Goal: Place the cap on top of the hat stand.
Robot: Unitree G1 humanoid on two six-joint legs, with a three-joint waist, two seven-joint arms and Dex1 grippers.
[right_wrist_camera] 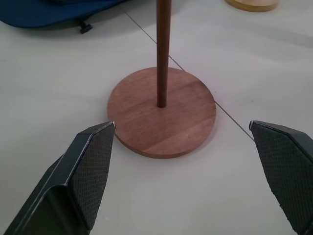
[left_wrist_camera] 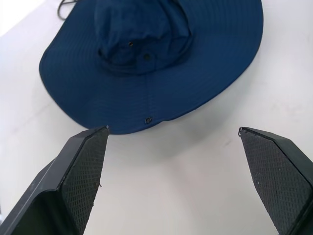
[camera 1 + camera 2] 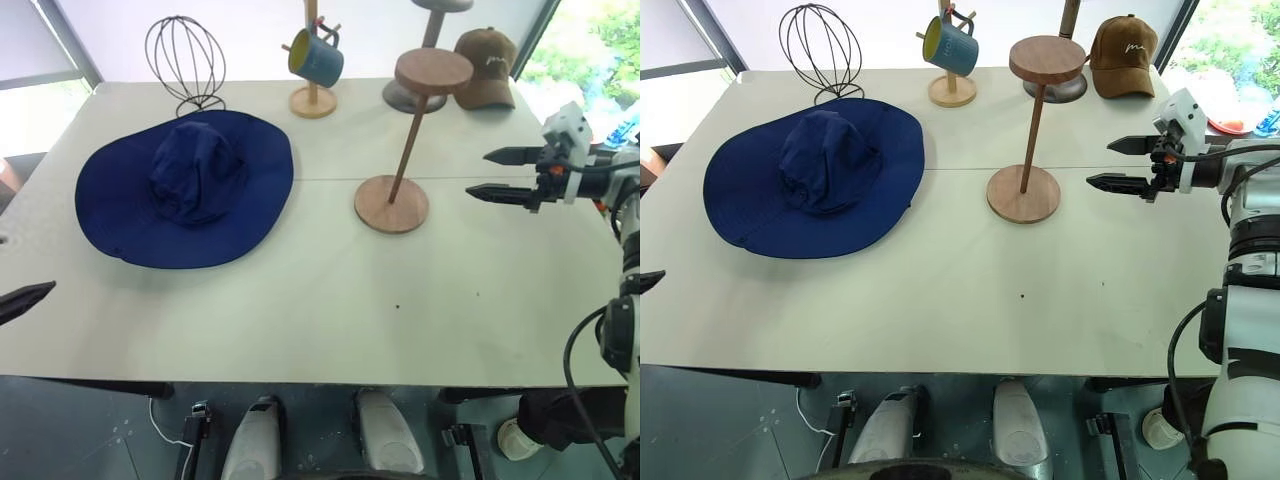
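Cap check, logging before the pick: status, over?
Left gripper open, short of the cap. Right gripper open, facing the hat stand. Cap flat on table, stand top bare. Path clear.

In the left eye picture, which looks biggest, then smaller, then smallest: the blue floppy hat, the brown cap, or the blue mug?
1. The cap, the blue floppy hat, looks by far the biggest.
2. The brown baseball cap.
3. The blue mug looks a bit smaller, but it is close. Both sit farther back, so they look smaller than they are.
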